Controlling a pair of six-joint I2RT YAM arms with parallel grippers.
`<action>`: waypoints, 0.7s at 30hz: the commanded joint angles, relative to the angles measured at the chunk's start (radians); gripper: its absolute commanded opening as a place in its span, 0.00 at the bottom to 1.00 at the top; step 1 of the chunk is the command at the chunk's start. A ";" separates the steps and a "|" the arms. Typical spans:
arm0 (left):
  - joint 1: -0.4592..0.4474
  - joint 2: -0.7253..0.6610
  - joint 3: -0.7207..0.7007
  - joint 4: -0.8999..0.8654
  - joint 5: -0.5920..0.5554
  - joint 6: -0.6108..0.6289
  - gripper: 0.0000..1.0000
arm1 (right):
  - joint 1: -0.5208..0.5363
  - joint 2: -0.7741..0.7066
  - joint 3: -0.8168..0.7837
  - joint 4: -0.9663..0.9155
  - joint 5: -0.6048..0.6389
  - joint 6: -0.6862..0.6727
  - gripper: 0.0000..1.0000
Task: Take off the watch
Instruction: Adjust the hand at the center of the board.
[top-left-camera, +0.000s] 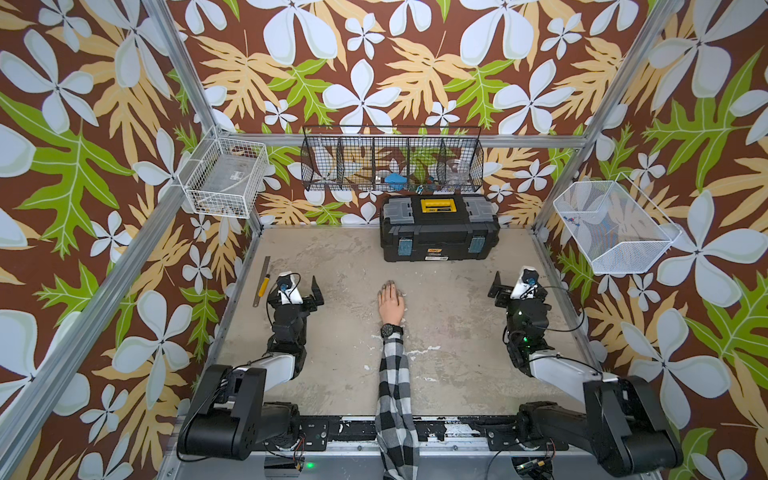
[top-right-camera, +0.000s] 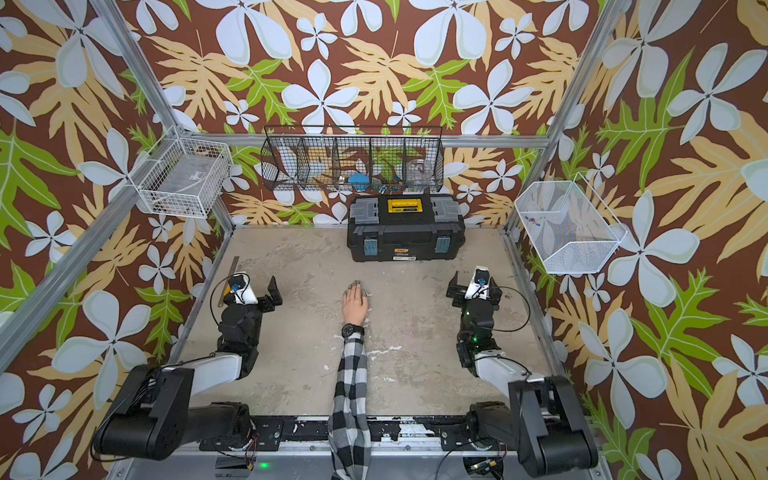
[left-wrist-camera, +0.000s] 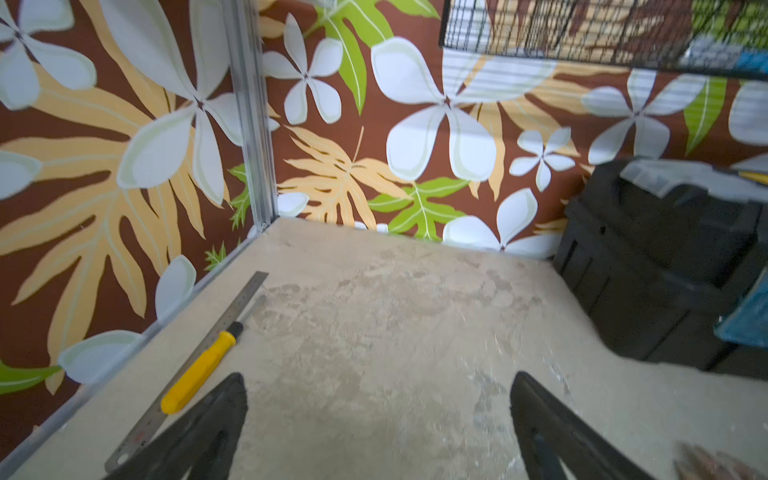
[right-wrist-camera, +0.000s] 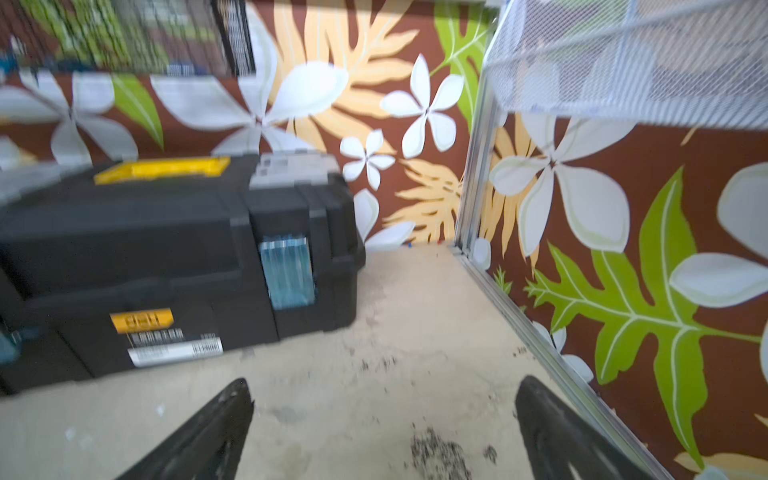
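Pre-grasp: left gripper (left-wrist-camera: 379, 376) at 10 o'clock, right gripper (right-wrist-camera: 385, 379) at 2 o'clock of the watch (top-left-camera: 391, 330), both spread, empty; next, move one gripper in to grip it.

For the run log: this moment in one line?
watch: on mannequin wrist; left hand: open, empty; right hand: open, empty; contact: none
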 joint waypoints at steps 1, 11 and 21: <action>-0.003 -0.076 0.057 -0.251 -0.035 -0.054 0.97 | 0.000 -0.074 0.073 -0.351 -0.015 0.188 1.00; -0.060 -0.256 0.334 -0.898 0.276 -0.465 0.90 | -0.015 -0.203 0.169 -0.677 -0.506 0.380 1.00; -0.524 -0.274 0.393 -1.306 0.195 -0.737 0.78 | 0.119 -0.105 0.182 -0.794 -0.720 0.472 0.90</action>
